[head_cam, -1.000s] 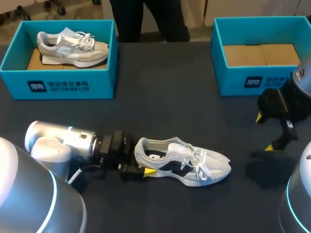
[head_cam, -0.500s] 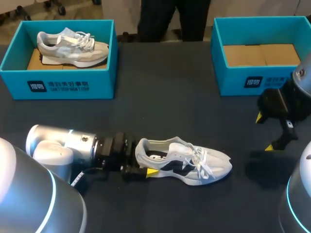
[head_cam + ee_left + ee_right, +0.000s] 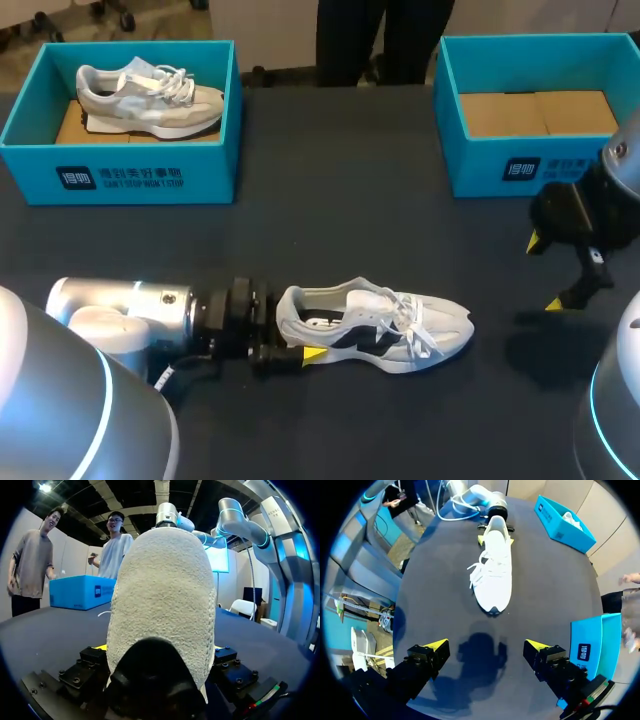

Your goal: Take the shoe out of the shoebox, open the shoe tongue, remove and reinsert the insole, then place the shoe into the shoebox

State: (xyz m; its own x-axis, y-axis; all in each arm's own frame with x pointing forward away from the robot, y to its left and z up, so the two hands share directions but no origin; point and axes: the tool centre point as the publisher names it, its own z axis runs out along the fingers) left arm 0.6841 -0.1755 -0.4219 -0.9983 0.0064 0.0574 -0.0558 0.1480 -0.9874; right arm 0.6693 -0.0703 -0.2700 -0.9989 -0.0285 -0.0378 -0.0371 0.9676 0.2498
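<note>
A white shoe with dark side marks [image 3: 380,325] stands upright on the dark table, toe to the right. My left gripper [image 3: 288,335] lies low on the table with its fingers on either side of the heel, shut on it. In the left wrist view the heel [image 3: 165,595] fills the space between the fingers of the left gripper [image 3: 160,650]. An empty blue shoebox [image 3: 540,165] stands at the back right. My right gripper [image 3: 545,272] hangs open above the table's right side, nothing between its fingers. From the right wrist view, the shoe [image 3: 495,565] lies well ahead of the right gripper [image 3: 486,647].
A second blue shoebox [image 3: 120,175] at the back left holds a grey shoe [image 3: 145,95]. Bare dark table lies between the two boxes and around the white shoe's toe.
The white shoe has swung slightly, its toe moving away from the front edge, and it stands more upright. The left gripper's fingers have closed in a little on the heel. The right arm has kept still.
</note>
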